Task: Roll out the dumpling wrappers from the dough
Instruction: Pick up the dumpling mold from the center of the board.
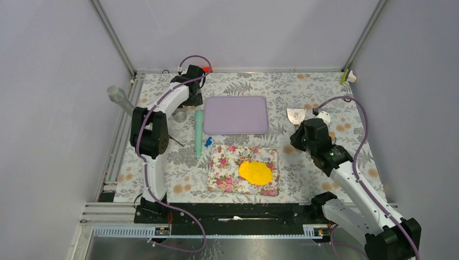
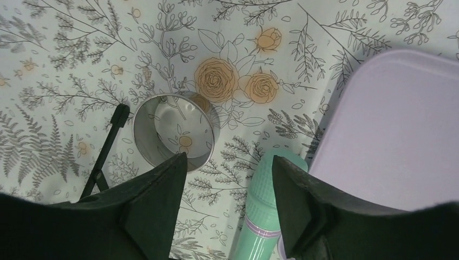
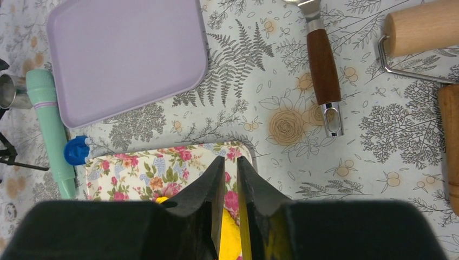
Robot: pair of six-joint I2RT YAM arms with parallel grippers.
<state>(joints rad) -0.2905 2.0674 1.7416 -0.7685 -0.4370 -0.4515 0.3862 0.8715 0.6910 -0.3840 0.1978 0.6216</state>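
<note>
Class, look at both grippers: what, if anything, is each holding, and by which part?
Nothing is held. The left gripper stands open and empty; the right gripper, jaws nearly together, has nothing between them. The dough lies free.

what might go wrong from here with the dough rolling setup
The left gripper hangs open between the round metal ring cutter and the mint green cylindrical tool; closing there, it may nudge either instead of gripping one. The right gripper, jaws almost closed and empty, sits to the right of the flat yellow dough on the floral board; moving over it and dropping lower could dent it.
</note>
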